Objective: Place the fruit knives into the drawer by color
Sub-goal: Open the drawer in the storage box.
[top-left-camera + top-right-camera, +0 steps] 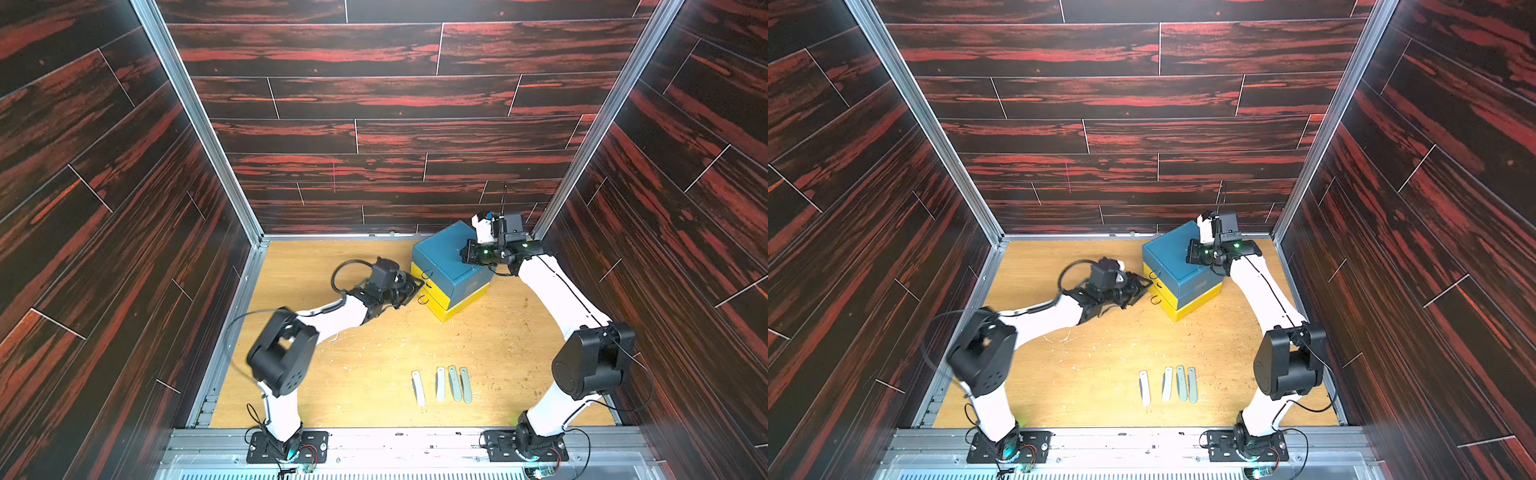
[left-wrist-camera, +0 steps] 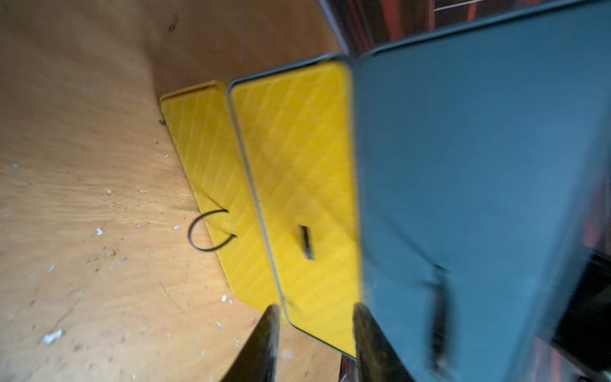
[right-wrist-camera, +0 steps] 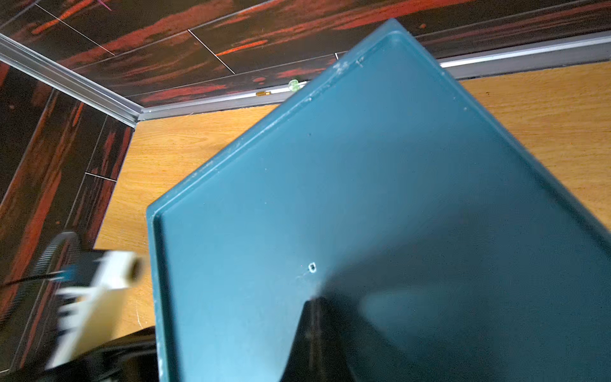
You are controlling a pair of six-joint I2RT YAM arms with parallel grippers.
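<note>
Slim folded whitish and grey-green fruit knives (image 1: 440, 384) lay well apart from blue-yellow drawer box (image 1: 446, 253); likely light, stiff, slippery: pinch mid-length. Left gripper (image 2: 315, 309) apart, right gripper (image 3: 317, 301) together.

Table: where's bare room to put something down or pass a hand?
Free: the table's back-left corner, behind the left arm; the middle, between the drawer box and the knives; the front strip left of them. Crowded: the drawer fronts, where the left gripper hovers.
</note>
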